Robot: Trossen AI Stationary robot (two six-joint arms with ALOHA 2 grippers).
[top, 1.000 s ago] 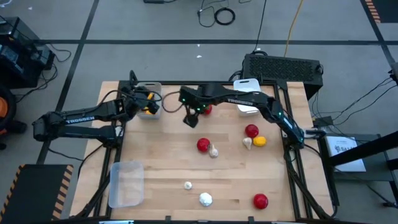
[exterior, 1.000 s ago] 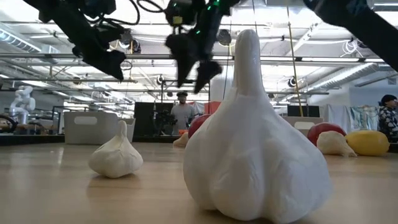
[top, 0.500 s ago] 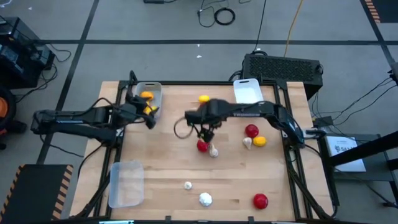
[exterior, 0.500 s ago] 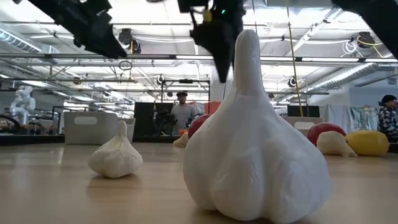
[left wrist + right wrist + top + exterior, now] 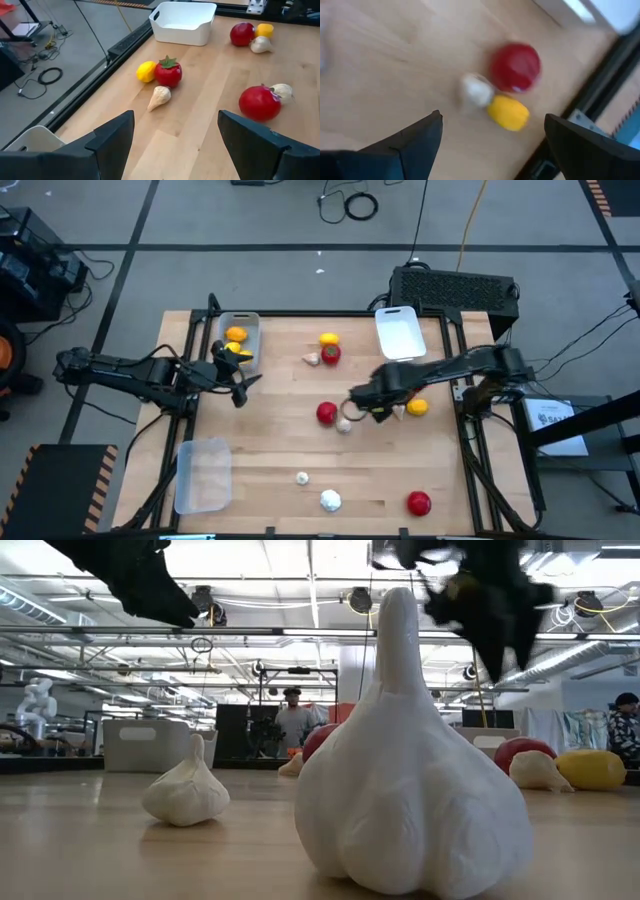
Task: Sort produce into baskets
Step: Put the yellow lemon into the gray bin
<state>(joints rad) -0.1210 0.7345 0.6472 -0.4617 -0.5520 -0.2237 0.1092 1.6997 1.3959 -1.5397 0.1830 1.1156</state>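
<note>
Left arm (image 5: 130,372): dark, slender jointed links — black cable loops near the wrist, seen from above.
Left gripper (image 5: 175,142): two broad matt black fingers (image 5: 112,140) with angular faceted edges and flat inner faces.
Right arm (image 5: 455,370): dark links like the other arm, with rounded joint housings; a thin cable runs along it.
Right gripper (image 5: 490,145): two black wedge-shaped fingers (image 5: 417,142), smooth and unmarked.
Low view: both grippers show only as black silhouettes — the left one (image 5: 135,575) at 10 o'clock, the right one (image 5: 485,595) at 2 o'clock, blurred.
Markings: none readable now.
</note>
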